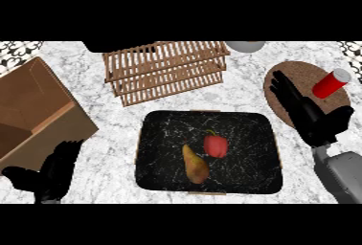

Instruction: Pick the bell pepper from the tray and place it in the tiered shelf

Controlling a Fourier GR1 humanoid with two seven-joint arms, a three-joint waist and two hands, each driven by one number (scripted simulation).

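**Bell pepper on tray, both hands apart from it**

Head view. The red bell pepper (pixel 216 146) lies on the dark marbled tray (pixel 163 125), roughly at the tray's middle, stem end toward the far side. Just beside it, nearer the left, lies a yellow-brown pear (pixel 195 165); the two look close but whether they touch cannot be told.

Right hand (pixel 311 117): fingers straight and released, holding nothing, lying over the round cork mat (pixel 286 72) at the right of the counter. It sits to the right of the tray, past its right rim, well apart from the pepper. A red can (pixel 331 83) stands on the same mat, just beside the fingers (no contact visible).

Left hand (pixel 51 176): at the lower left, fingers relaxed and extended, empty, near the cardboard box (pixel 32 110) and left of the tray.

Wooden tiered shelf (pixel 166 69) stands beyond the tray's far edge, slats bare. A grey round object (pixel 245 46) shows at the top edge.
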